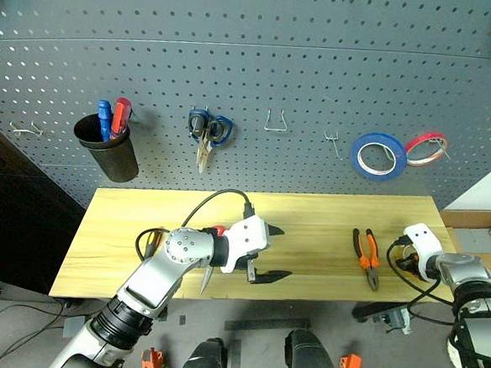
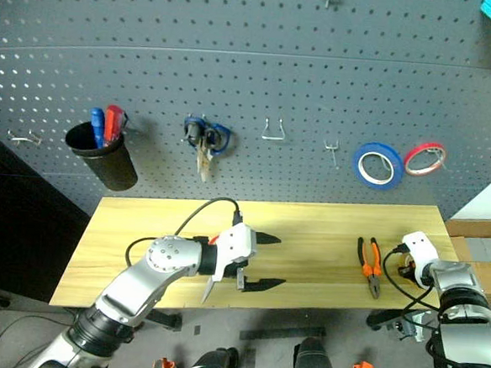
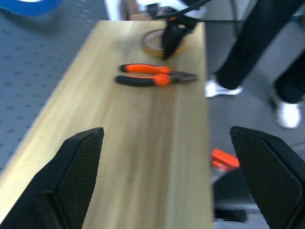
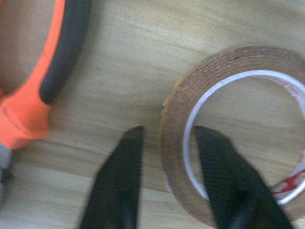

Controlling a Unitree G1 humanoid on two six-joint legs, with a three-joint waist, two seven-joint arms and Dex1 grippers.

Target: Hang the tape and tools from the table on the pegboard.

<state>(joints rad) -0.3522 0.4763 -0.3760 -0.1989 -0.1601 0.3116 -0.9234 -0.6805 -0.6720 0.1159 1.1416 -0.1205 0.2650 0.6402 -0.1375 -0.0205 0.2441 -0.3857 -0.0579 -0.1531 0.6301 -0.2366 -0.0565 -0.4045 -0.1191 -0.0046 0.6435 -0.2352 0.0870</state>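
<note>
Right fingers straddle the tape ring's wall, tools still on the surface

Nearest the head camera, at lower centre of the frame, the left gripper (image 1: pixel 271 253) hangs over the surface (image 1: pixel 311 214) with its fingers wide apart and nothing between them. At the right end of the wood the right gripper (image 4: pixel 167 157) has its fingers down on the tape (image 4: pixel 228 124): one black finger sits outside the brown ring and the other inside it, still open around the wall of the roll, which lies flat on the planks.

As I judge it, the task has barely started. No task item hangs on the pegboard (image 1: pixel 254 58) yet. The tape is not yet gripped or lifted. The pliers (image 1: pixel 367 258) lie flat just beside it, toward the centre. Under the left arm a red handle and a pale blade show, likely the scissors (image 1: pixel 206 276), with something orange at the arm's left edge that I cannot identify. All of these are left to hang.

On the board, the blue roll (image 1: pixel 378 155) and red roll (image 1: pixel 426 148) fill the right-hand hooks, blue-handled scissors (image 1: pixel 207 131) hang left of centre, and a black cup (image 1: pixel 107 147) holds red and blue screwdrivers. A bare hook (image 1: pixel 274 121) in the middle and a small one (image 1: pixel 332 144) beside the blue roll look free. The left arm covers the items beneath it, and a person's legs stand past the surface's far end in the left wrist view
</note>
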